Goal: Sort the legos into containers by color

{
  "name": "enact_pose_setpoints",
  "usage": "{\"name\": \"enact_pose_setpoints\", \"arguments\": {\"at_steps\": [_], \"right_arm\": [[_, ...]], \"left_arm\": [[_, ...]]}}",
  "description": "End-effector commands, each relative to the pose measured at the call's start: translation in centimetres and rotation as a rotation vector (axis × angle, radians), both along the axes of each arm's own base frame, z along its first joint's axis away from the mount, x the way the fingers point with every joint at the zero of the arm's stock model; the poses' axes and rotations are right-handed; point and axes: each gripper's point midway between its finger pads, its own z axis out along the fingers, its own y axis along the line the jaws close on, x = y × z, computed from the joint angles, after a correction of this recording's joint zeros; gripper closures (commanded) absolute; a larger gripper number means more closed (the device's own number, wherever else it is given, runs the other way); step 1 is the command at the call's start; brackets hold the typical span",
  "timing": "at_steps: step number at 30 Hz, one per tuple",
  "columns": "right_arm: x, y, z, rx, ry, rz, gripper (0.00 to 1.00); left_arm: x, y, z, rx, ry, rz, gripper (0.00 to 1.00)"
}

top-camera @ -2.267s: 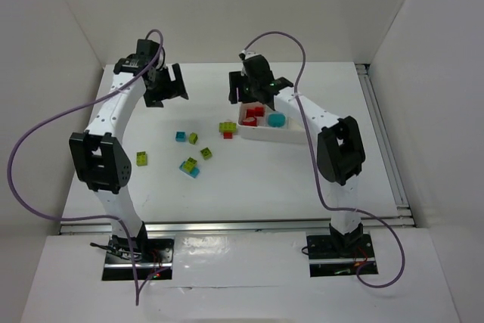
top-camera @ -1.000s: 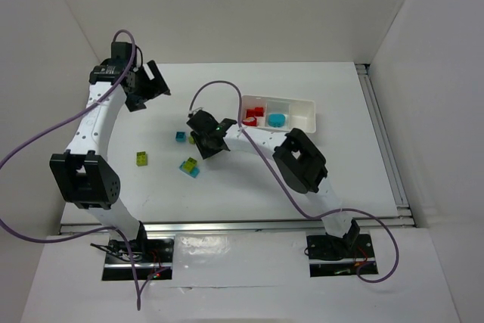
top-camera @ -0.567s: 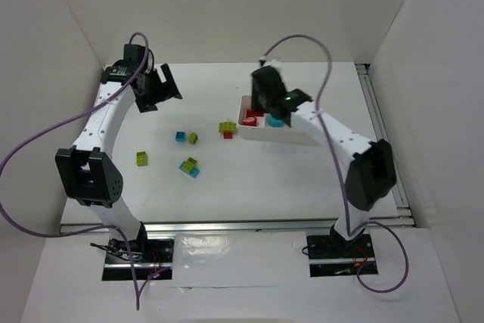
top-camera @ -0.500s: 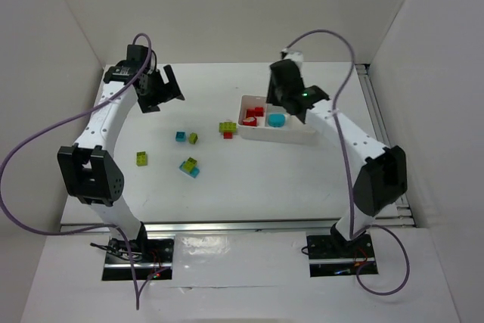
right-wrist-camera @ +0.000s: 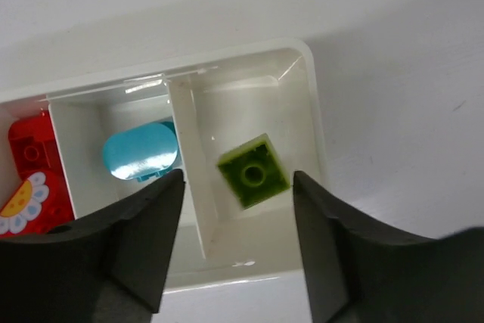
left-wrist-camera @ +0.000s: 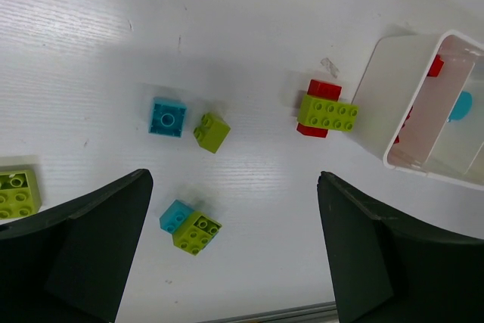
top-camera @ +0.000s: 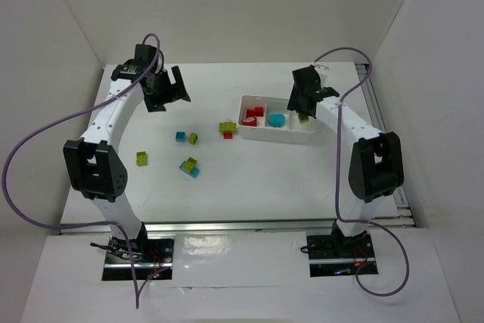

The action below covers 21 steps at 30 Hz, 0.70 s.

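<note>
The white three-compartment tray sits at the right middle of the table. My right gripper hovers open over its right compartment, where a yellow-green brick sits below the gripper, clear of both fingers. A cyan rounded brick is in the middle compartment and red bricks are in the left one. My left gripper is open and empty, high at the far left. Below it lie a cyan brick, a small green brick, a green-on-red stack and a cyan-green stack.
Another green brick lies alone at the left of the table. The tray shows at the right edge of the left wrist view. White walls enclose the table on the left, back and right.
My right arm reached to the loose bricks, took a green brick, swung back over the tray, and its jaws now stand open above the brick. My left arm shifted slightly.
</note>
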Motion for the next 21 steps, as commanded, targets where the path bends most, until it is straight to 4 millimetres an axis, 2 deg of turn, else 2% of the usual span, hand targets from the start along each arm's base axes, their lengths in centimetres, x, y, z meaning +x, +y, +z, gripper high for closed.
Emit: {"name": "enact_pose_setpoints", "arguments": {"at_steps": [1,3,6,7,8,9,10,12,13,14,15,16,17,18,19,21], "right_arm": [[1.5,-0.6,1.2,0.002,-0.061,-0.042,0.30],[1.9,0.0,2.0,0.002,-0.082,-0.034,0.23],[1.8,0.6,2.8,-0.024,-0.089,-0.019,0.24],[1.4,2.0,3.6,-0.032,-0.105,0.015,0.27],[1.3,3.0,4.8,-0.037,-0.138,0.052,0.37],[1.1,4.3,5.4,-0.033,-0.154,0.093,0.42],[0.8,8.1,6.1,0.011,-0.176,0.209,0.46],[-0.1,12.0,5.9,0.025,-0.162,0.342,0.47],[-0.2,14.5,6.5,0.046,-0.169,0.425,0.47],[-1.6,18.1,6.2,0.066,-0.142,0.532,0.44],[-1.7,19.9,3.8,0.039,-0.085,0.587,0.36],[-1.8,21.5,4.5,0.027,-0.082,0.625,0.32],[-2.7,23.6,4.1,0.001,-0.068,0.667,0.30],[-2.7,24.7,2.3,-0.047,-0.033,0.702,0.30],[-3.1,26.6,3.2,-0.064,-0.059,0.748,0.26],[-3.6,28.7,2.9,-0.066,-0.060,0.813,0.26]], "left_arm": [[0.8,-0.3,1.5,0.004,-0.046,-0.032,0.00],[0.9,-0.3,1.5,0.005,-0.040,-0.032,0.00],[1.1,-0.1,1.8,0.011,-0.051,-0.027,0.00],[1.1,-0.1,1.8,0.011,-0.051,-0.027,0.00],[1.1,0.2,2.0,0.027,-0.054,-0.026,0.00],[1.1,0.2,2.0,0.027,-0.054,-0.026,0.00],[1.1,0.5,1.9,0.045,-0.055,-0.014,0.00],[1.2,1.2,2.2,0.078,-0.059,0.011,0.00],[1.1,1.4,2.0,0.086,-0.051,0.016,0.00],[1.1,1.4,2.0,0.086,-0.051,0.016,0.00],[1.0,2.0,2.4,0.086,-0.059,0.030,0.00],[1.1,2.4,2.4,0.086,-0.059,0.039,0.00],[1.0,2.4,2.8,0.085,-0.068,0.040,0.00],[0.7,2.7,2.8,0.095,-0.067,0.047,0.00],[0.5,3.2,2.8,0.103,-0.067,0.061,0.00],[0.5,3.8,2.8,0.112,-0.067,0.077,0.00]]}}
